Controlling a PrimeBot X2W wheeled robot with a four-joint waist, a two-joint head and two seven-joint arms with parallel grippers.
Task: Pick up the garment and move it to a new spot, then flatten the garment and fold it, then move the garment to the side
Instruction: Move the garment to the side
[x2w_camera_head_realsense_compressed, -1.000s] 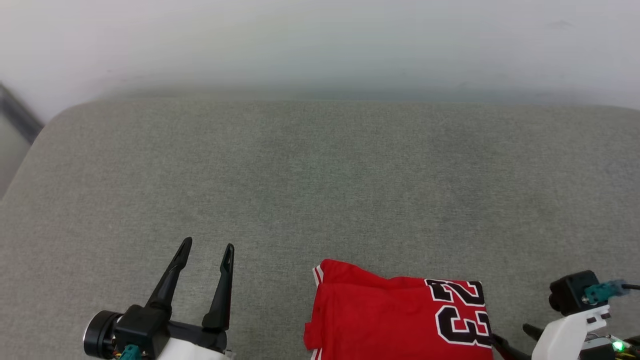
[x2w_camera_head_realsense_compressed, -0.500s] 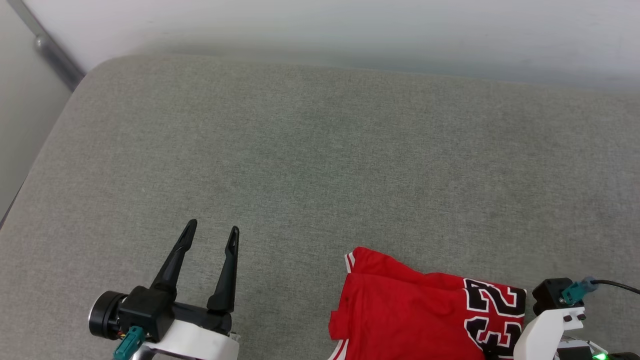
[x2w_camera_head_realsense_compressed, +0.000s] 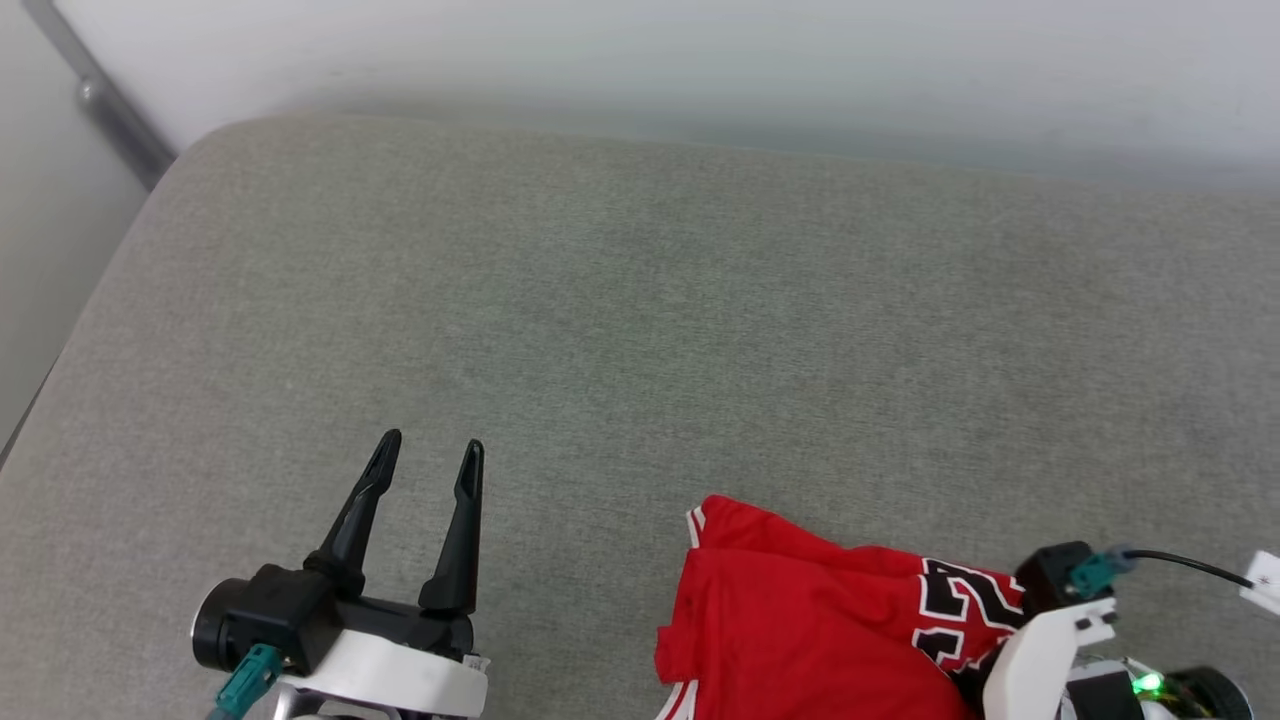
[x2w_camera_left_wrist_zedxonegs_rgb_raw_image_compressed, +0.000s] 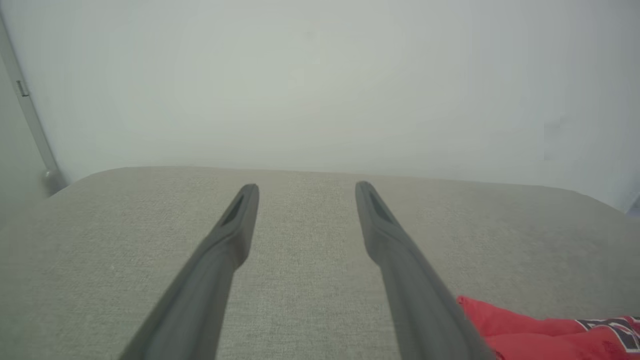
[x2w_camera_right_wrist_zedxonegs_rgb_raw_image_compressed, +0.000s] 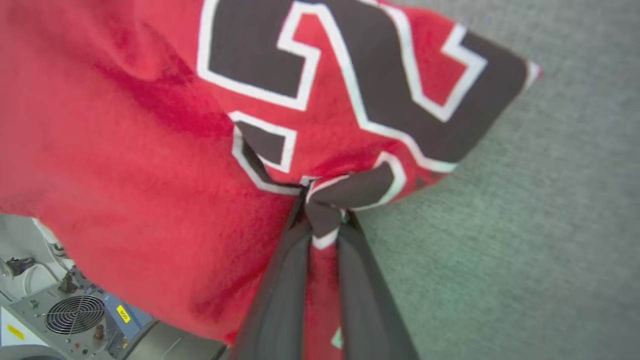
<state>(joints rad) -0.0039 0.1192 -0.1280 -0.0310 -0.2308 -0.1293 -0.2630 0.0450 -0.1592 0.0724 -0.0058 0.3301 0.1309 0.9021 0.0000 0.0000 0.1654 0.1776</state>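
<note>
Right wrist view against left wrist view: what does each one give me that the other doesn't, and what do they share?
Right wrist view: the right hand pinched shut on a bunched fold of the garment at its black number print, and a grey fan unit at lower left.
Left wrist view: the left hand open with nothing between its fingers, the pale wall, and a metal rail at the left edge.
Shared: the red garment and the grey cushion under it.

Red garment (x2w_camera_head_realsense_compressed: 800, 630), black white-outlined numerals; grey-green cushion (x2w_camera_head_realsense_compressed: 640, 330); black end effector fingers (x2w_camera_head_realsense_compressed: 460, 530).
</note>
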